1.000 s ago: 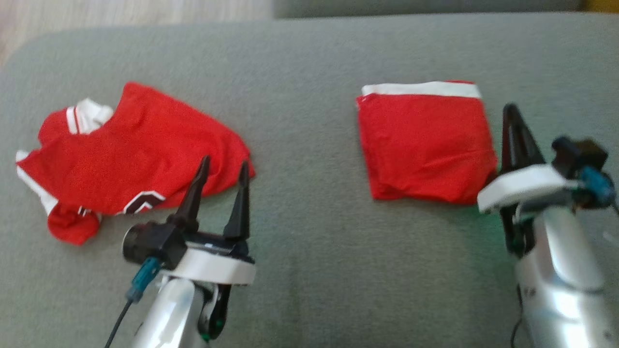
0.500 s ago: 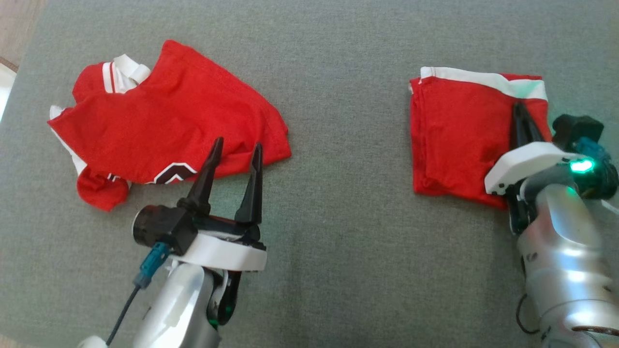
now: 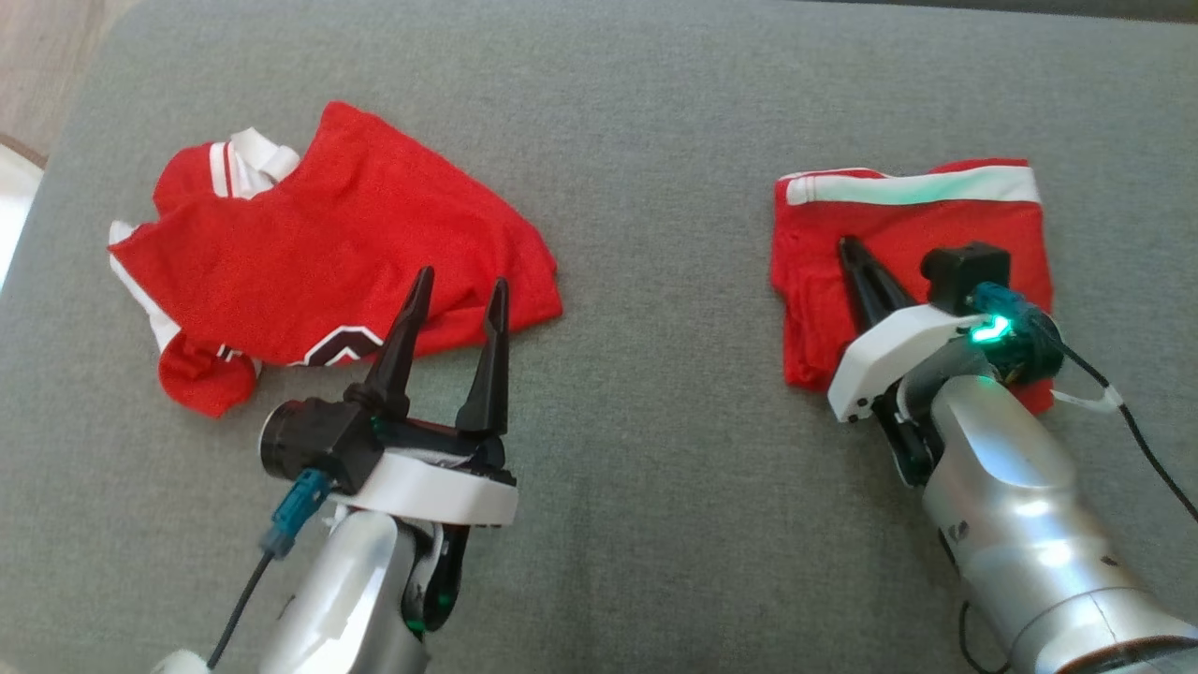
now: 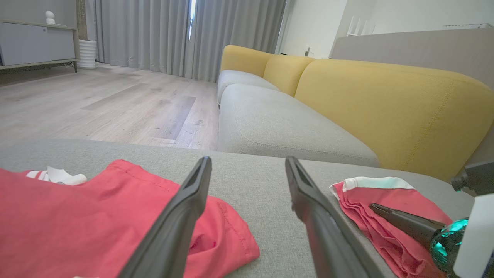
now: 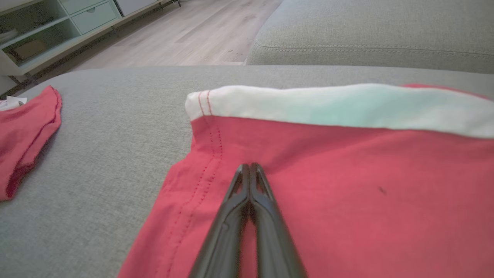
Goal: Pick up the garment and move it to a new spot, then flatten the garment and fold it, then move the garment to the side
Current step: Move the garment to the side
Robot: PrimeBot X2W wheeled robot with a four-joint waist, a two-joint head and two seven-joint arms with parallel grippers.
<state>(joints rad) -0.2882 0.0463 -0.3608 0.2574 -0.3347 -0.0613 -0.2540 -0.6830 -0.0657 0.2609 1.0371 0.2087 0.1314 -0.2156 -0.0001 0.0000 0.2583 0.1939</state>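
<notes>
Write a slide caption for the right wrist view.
Shut right tool touches the folded red garment, just below its white band.

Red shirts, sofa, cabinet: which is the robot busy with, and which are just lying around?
Busy with: folded red shirt; right gripper, jaws shut, over it; grey cushion beneath.
Lying around: crumpled red shirt (maybe next); yellow sofa back; cabinet.

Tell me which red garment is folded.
The right garment, a neat square under the right gripper; the left garment lies crumpled.
</notes>
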